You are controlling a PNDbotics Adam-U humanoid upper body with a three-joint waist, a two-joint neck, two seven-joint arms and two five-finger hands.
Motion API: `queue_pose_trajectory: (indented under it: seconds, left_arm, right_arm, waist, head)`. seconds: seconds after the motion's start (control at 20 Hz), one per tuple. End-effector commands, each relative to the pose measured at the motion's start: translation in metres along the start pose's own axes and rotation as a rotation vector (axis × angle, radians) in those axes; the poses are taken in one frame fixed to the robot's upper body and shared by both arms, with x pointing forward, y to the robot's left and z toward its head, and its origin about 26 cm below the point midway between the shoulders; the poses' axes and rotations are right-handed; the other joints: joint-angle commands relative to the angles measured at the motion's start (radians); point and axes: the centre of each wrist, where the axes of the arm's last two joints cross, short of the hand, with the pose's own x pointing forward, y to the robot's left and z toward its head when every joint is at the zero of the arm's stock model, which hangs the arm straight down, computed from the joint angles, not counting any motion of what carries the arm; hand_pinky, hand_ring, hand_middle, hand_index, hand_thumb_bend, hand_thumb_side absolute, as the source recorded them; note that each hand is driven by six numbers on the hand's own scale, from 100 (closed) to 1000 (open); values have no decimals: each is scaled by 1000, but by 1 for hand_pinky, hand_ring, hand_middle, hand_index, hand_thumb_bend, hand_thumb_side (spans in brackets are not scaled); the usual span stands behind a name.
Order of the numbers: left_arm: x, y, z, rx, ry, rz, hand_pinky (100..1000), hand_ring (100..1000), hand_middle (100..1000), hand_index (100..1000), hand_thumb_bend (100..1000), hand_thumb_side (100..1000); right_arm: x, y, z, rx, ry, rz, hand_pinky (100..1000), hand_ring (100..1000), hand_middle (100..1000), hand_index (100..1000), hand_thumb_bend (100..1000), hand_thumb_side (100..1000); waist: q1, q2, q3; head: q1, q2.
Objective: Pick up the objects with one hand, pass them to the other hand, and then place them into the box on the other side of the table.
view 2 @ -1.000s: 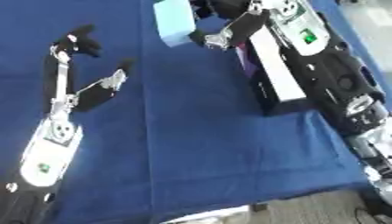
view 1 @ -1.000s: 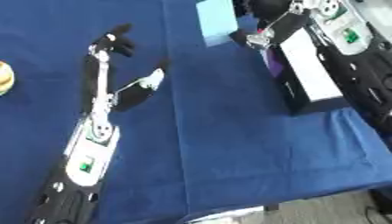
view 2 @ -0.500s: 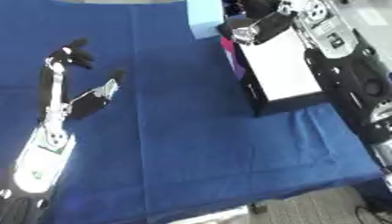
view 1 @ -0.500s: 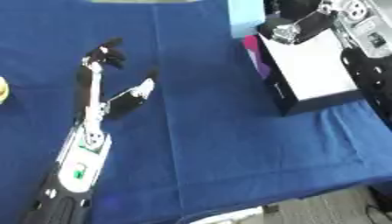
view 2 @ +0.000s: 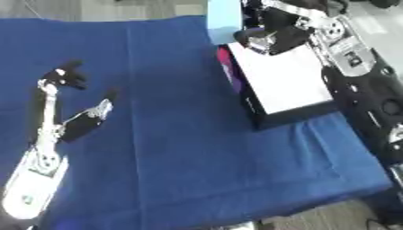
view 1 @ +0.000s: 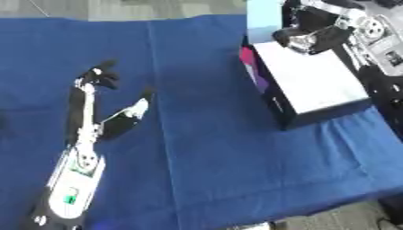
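My right hand (view 1: 313,32) hangs over the far end of the box (view 1: 311,83), a black box with a white inside and a pink side. Its fingers are curled against a light blue chunky object (view 1: 264,19) that sticks out to the left of the hand, above the box's far left corner. My left hand (view 1: 106,119) lies open on the blue cloth at the left, fingers pointing away from me and thumb spread to the right. It holds nothing.
A blue cloth (view 1: 204,148) covers the table, whose front edge runs along the bottom right. My right forearm (view 2: 354,67) lies along the right side of the box. Grey floor shows beyond the far edge.
The whole picture has shifted, so the camera moved. My right hand with the light blue object has come closer to the box's far end. The left hand stays open on the cloth.
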Motion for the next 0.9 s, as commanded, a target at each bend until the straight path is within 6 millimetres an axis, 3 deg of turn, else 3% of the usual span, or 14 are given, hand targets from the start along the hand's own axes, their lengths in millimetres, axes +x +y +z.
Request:
queue_pose_trajectory:
  seconds: [0.05,0.45,0.9]
  left_arm:
    - [2,6,-4,10,-15,-10,794,550,565,825,562,437]
    - [-10,7,2,11,20,-36,794,549,569,826,558,443]
    - [-18,7,8,7,50,-37,795,547,569,824,551,454]
  right_arm:
    - [7,-21,16,-55,50,51,708,1000,602,785,100,273]
    - [-11,-25,44,-187,179,70,705,1000,598,779,100,249]
    - [-39,-12,75,-250,328,114,706,1000,597,778,100,222]
  waist:
    - [13,-42,-5]
    - [12,-50,-15]
    - [8,-60,-19]
  head:
    - [-14,-11]
    - [-25,17]
    - [-36,47]
